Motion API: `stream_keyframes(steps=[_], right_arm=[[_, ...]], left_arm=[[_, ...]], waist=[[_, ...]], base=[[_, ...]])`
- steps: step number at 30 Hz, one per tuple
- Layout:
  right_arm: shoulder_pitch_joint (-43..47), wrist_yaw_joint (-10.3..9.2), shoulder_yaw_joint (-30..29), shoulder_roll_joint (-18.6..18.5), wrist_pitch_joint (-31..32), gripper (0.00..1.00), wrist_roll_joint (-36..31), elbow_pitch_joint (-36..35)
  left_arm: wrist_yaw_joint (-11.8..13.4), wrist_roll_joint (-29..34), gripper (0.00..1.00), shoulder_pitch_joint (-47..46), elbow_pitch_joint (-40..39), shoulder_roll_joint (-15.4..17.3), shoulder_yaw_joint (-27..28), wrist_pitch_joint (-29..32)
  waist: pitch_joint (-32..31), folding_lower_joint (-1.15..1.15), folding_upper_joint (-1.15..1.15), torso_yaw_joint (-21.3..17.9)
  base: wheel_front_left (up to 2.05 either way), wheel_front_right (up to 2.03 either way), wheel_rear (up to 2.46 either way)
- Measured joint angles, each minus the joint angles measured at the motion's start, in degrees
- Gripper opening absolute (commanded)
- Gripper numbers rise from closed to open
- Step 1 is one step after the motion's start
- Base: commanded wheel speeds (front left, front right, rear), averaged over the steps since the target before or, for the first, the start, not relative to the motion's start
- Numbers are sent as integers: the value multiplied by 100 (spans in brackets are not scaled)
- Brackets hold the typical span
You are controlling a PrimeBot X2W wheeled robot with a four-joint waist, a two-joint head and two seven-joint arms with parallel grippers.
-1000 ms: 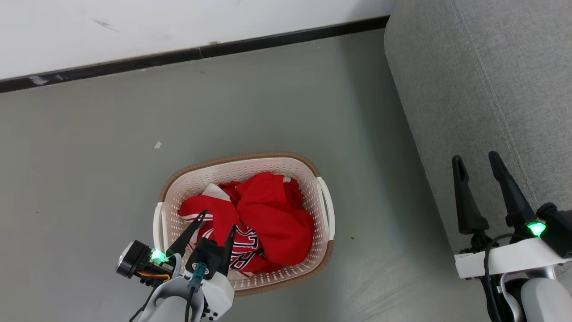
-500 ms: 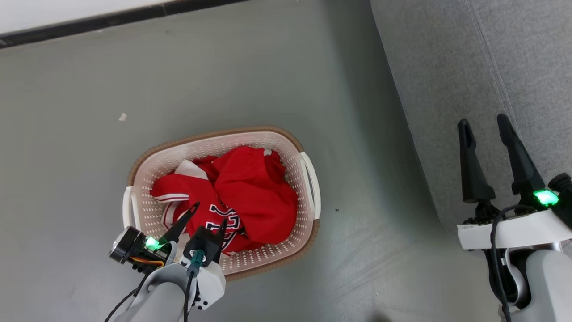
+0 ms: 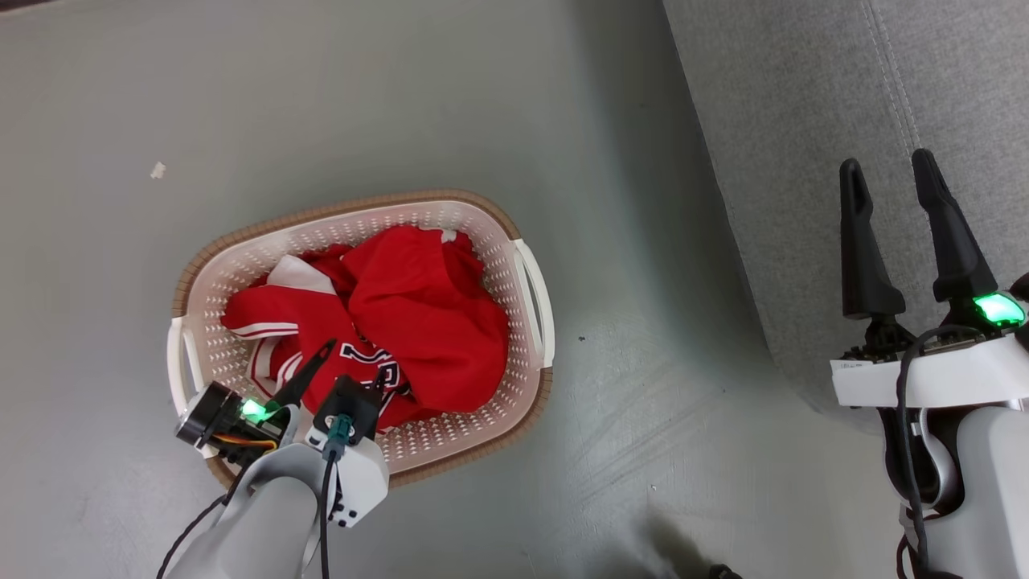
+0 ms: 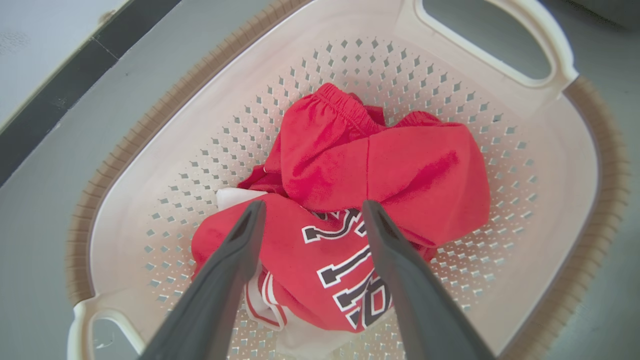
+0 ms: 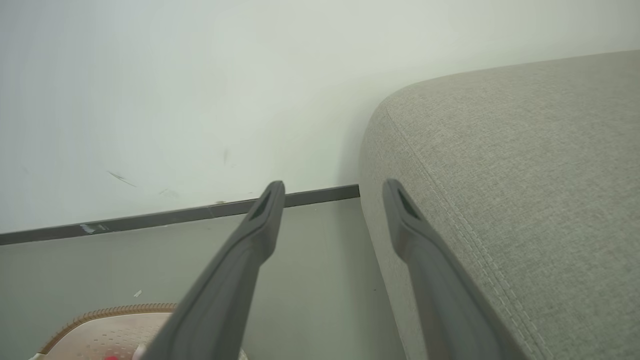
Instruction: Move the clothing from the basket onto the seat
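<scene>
Grey-green floor (image 3: 402, 96) across the frame, small white scrap (image 3: 157, 170) at upper left, sliver of dark baseboard (image 5: 150, 218) in the top left corner

Navy lettering (image 4: 345, 265) on the clothing (image 4: 390, 170) is crumpled and unreadable.

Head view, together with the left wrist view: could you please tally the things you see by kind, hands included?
Red garments: 2, a lettered garment and a plain garment, both in the basket
Baskets: 1
Sofas: 1, the sofa
Hands: 2, the left hand and the right hand, both open
Total: 6
</scene>
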Motion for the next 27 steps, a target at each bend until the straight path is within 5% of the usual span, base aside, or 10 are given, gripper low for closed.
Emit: stream_keyframes(steps=[12,27], right_arm=[[-312,1,44,-1,0,100,152,10],[-502,1,101,-2,0,100,193,78]], left_arm=[[13,42,100,-307,463,7,-36,201],[361,-41,100,-587,1021,180,292,612]], waist=[[351,0,0,-177],[619,-1,0,-327]], base=[[0,0,0],[0,0,0]])
